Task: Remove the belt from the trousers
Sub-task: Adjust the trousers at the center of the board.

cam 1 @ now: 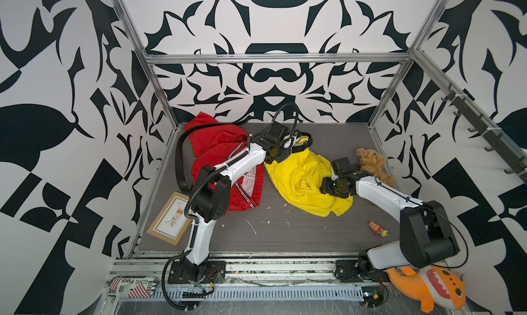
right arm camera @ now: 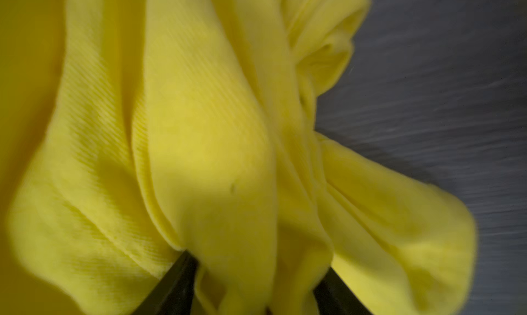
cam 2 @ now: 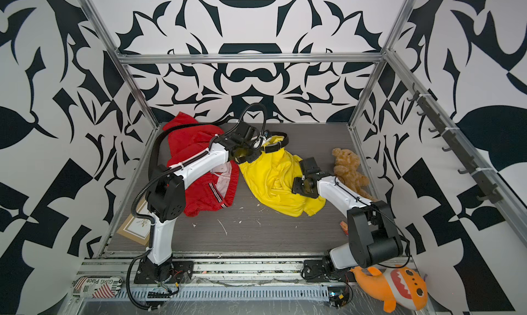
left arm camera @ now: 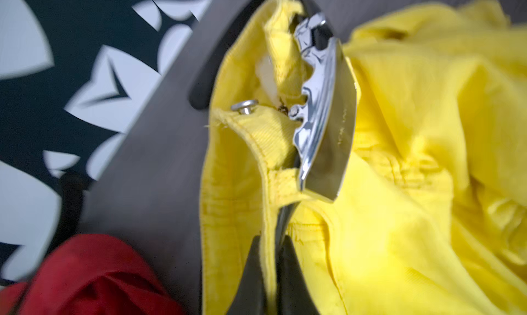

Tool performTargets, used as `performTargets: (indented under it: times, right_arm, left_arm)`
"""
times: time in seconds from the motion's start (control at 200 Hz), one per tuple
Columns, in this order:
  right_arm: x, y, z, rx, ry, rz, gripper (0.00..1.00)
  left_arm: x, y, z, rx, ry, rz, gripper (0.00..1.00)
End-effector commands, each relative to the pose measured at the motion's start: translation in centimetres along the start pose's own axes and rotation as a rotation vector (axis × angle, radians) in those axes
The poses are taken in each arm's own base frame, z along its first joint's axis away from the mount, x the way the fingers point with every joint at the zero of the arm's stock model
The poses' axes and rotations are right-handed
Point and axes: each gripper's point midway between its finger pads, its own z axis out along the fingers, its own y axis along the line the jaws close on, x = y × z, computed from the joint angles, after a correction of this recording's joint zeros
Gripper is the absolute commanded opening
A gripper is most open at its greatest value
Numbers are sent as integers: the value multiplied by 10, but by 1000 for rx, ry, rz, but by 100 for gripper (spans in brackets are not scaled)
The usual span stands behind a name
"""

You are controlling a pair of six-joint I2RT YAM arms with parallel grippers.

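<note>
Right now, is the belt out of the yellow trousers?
In: the black belt loops round the yellow trousers' waistband, buckle beside the button.

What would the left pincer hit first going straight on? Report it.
Probably the silver belt buckle, ahead of the left pincer, which is shut on the trousers waistband; depth is unclear.

Red garment (cam 1: 212,141) seen crumpled at far left of bench (cam 1: 285,236). Brown teddy bear (cam 1: 372,162) laid near right edge. Framed picture (cam 1: 168,222) set askew at near left corner. Small red-and-yellow toy (cam 1: 377,229) left near right front. White scraps (cam 1: 251,226) scattered mid-bench. Orange plush fish (cam 1: 427,288) and printed tin (cam 1: 132,286) placed in front of bench. Hook rail (cam 1: 482,128) mounted on right wall.
</note>
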Motion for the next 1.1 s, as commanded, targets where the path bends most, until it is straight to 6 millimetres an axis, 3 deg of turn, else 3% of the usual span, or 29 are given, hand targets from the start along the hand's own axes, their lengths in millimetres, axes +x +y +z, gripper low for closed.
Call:
performTargets:
  times: [0.0,0.15,0.185,0.235,0.305,0.385,0.555,0.73,0.825,0.915,1.095]
  right_arm:
    - [27,46,21,-163,32,94,62]
    - [32,117,51,-284,55,64,62]
    - [27,133,51,-316,65,45,61]
    - [19,141,45,-321,49,27,61]
    - [8,134,23,-295,-16,0,61]
    - [0,109,-16,-208,-83,-60,63]
    - [6,59,-91,-152,-142,-109,64]
    - [0,30,-156,-131,-266,-120,64]
    - [-9,31,-169,-125,-247,-147,66]
    - [-20,42,-173,-117,-220,-205,68]
    - [-37,79,-169,-227,-172,-249,72]
  left_arm:
    - [-69,42,-33,-114,-183,82,0]
    - [-91,41,-37,-91,-243,129,0]
    - [-92,36,-37,-75,-249,140,0]
    - [-92,26,-40,-34,-251,154,0]
    - [-86,7,-48,18,-247,169,0]
    - [-74,-20,-59,79,-249,183,0]
    - [-36,-81,-88,220,-251,176,0]
    - [0,-153,-127,362,-218,190,0]
    - [23,-189,-142,446,-174,178,0]
    - [49,-211,-145,471,-120,172,0]
    - [88,-213,-122,379,-31,204,0]
